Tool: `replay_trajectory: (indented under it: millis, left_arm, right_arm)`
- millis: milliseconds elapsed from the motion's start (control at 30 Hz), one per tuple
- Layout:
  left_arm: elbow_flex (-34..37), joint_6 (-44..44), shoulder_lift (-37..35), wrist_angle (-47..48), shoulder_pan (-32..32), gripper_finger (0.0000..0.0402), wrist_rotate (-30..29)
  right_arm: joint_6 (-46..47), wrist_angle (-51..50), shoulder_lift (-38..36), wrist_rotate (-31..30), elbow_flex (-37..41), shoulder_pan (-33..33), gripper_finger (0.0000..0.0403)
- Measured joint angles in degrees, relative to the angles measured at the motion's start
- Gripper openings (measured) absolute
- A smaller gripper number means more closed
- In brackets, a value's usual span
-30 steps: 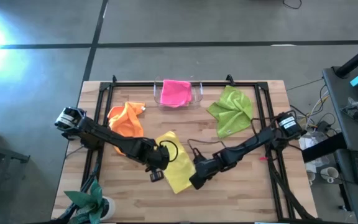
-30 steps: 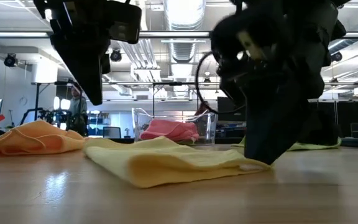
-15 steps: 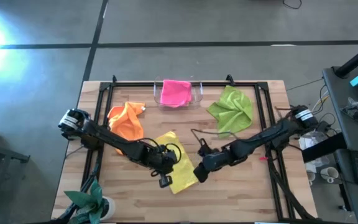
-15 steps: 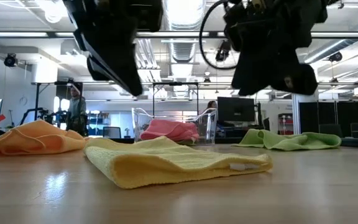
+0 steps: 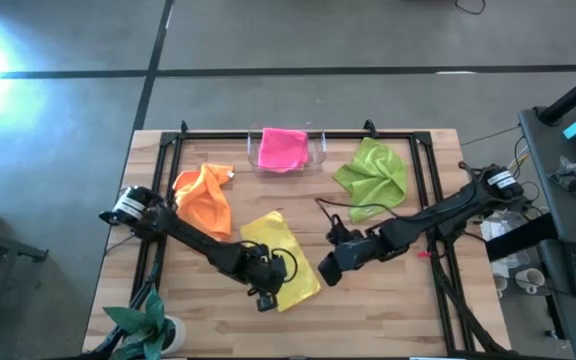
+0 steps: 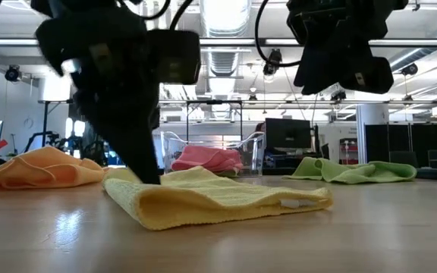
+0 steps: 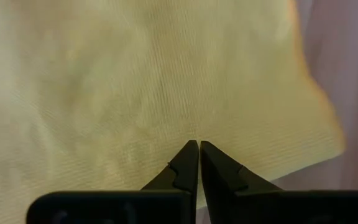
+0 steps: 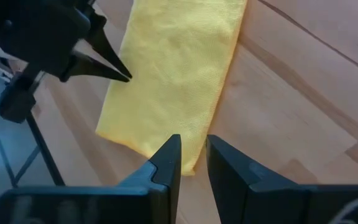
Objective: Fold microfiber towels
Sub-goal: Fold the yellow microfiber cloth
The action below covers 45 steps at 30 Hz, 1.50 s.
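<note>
Jaws pressed together, the left gripper point(image 7: 198, 144) touches the folded yellow microfiber towel point(image 5: 280, 259) at mid-bench; the right gripper point(image 8: 192, 149) hangs beside it, jaws slightly apart. Only the low view shows its doubled layers.

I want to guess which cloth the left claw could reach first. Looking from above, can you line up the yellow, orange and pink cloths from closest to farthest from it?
Measured from the left gripper in the high view:
1. Yellow towel: the gripper is at its near left edge.
2. Orange towel: farther back, on the left side.
3. Pink towel: farthest, at the back middle, in the clear tray.
</note>
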<state>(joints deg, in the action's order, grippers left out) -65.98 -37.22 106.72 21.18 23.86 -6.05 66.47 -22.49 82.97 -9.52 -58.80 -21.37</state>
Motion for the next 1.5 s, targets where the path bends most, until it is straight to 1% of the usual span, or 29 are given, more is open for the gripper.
replay_trajectory:
  millis: [233, 533, 700, 800, 967, 1100, 1267, 1367, 1500]
  left_arm:
    - [-0.1, 0.9, 1.2, 2.1, 0.6, 0.0003, 1.1]
    - [-1.0, 13.7, 0.1, 16.0, 0.7, 0.0003, 0.5]
    - [-3.1, 18.3, 0.2, 17.7, 0.7, 0.0003, -0.3]
    - [-5.3, 18.4, -0.6, 17.6, 0.7, 0.0007, -0.3]
    - [-9.4, 18.5, -2.9, 19.9, 0.6, 0.0039, -0.3]
    - [-11.8, 18.5, -5.2, 22.7, 0.5, 0.0082, -0.3]
    - [-12.3, 17.3, -8.7, 26.5, 1.2, 0.0138, 0.0]
    - [-12.0, 13.8, -9.9, 27.8, 2.8, 0.0158, 1.0]
    - [-10.9, 13.7, -10.1, 27.5, 6.8, 0.0164, 1.1]
  right_arm:
    - [0.0, 0.0, 1.5, 0.0, 0.0, 0.0, 0.0068]
    - [0.0, 0.0, 3.1, 0.3, 0.0, 0.0, 0.0068]
    - [0.0, 0.1, 3.4, 0.4, 0.0, 0.0, 0.0068]
    - [-0.1, 0.2, 3.4, 0.4, 0.0, 0.0, 0.0068]
    - [-0.9, 0.4, 3.4, 0.4, 0.0, 0.0, 0.0068]
    - [-3.3, 0.7, 3.4, 0.5, 0.0, 0.0, 0.0068]
    - [-8.3, 2.7, 3.4, 1.2, -0.1, 0.0, 0.0068]
    - [-13.1, 4.5, 3.4, 3.6, -0.1, 0.0, 0.0068]
    - [-21.4, 8.4, 3.4, 7.6, -0.1, 0.0, 0.007]
